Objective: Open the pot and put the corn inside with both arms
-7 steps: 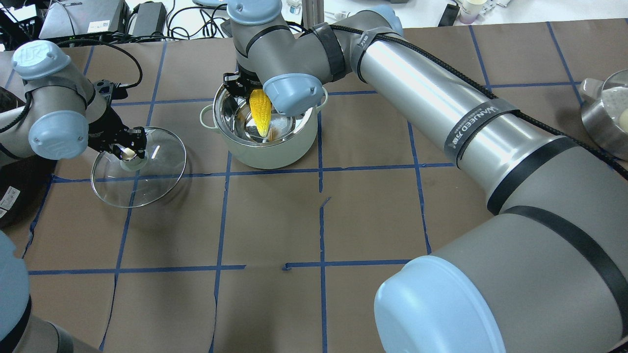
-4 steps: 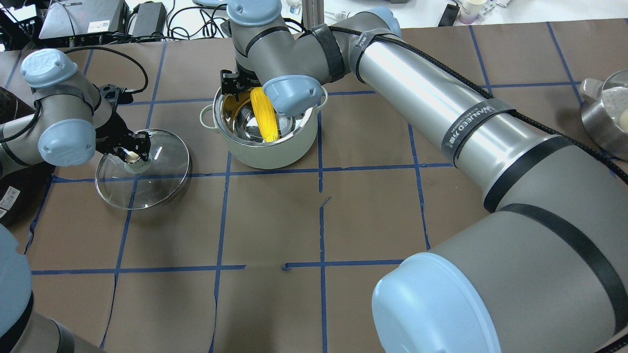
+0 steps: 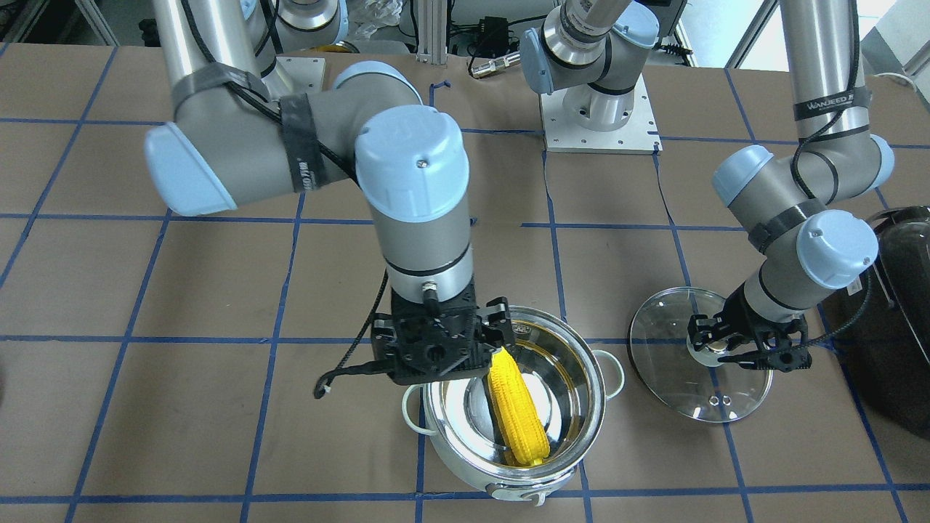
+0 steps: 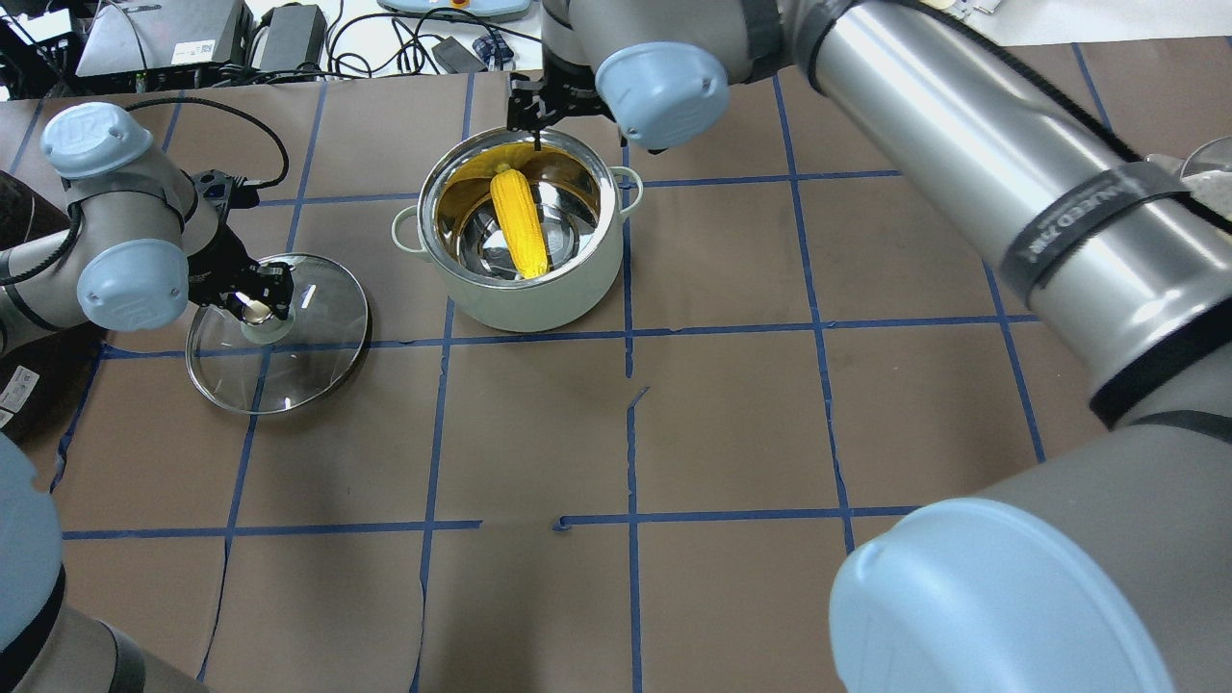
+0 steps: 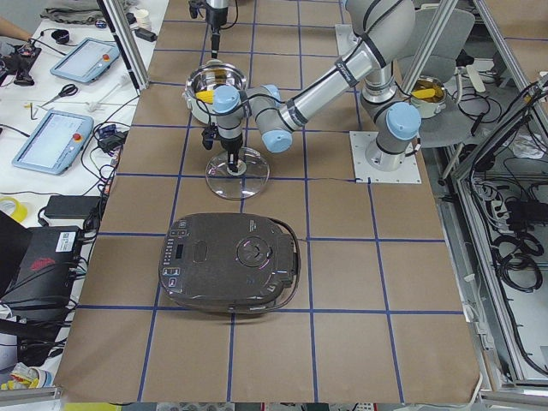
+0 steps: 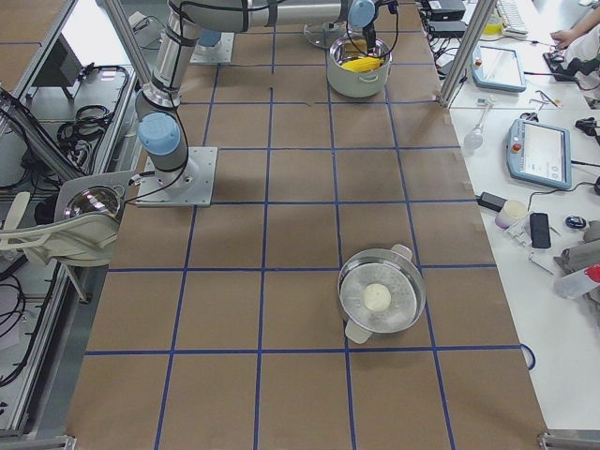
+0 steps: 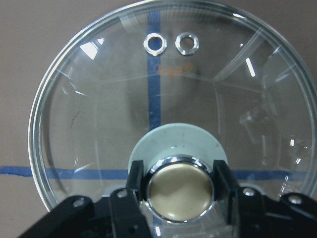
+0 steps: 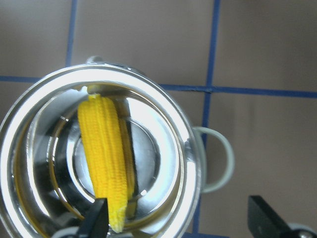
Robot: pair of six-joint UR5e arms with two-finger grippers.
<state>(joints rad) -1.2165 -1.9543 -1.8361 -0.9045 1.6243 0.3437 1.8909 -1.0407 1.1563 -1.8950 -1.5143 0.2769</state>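
The steel pot [image 4: 520, 289] stands open at the far middle of the table, and the yellow corn [image 4: 520, 234] lies inside it, leaning on the wall. The right wrist view shows the corn [image 8: 106, 158] loose inside the pot's rim [image 8: 190, 148]. My right gripper [image 4: 539, 120] is open and empty, above the pot's far rim. The glass lid [image 4: 289, 371] lies on the table to the pot's left. My left gripper [image 4: 255, 306] is opening around its brassy knob [image 7: 181, 187], with a finger [image 7: 136, 178] on either side.
A large black appliance [image 5: 231, 261] sits beyond the lid on the robot's left; its edge shows in the front view [image 3: 894, 312]. A second steel pot holding a white ball [image 6: 380, 300] stands far off on the robot's right. The right arm's long link [image 4: 962, 154] spans the right half.
My right gripper let go of the corn and rose back past the pot's far rim; the corn settled inside the pot. My left gripper lowered the tilted lid flat onto the table.
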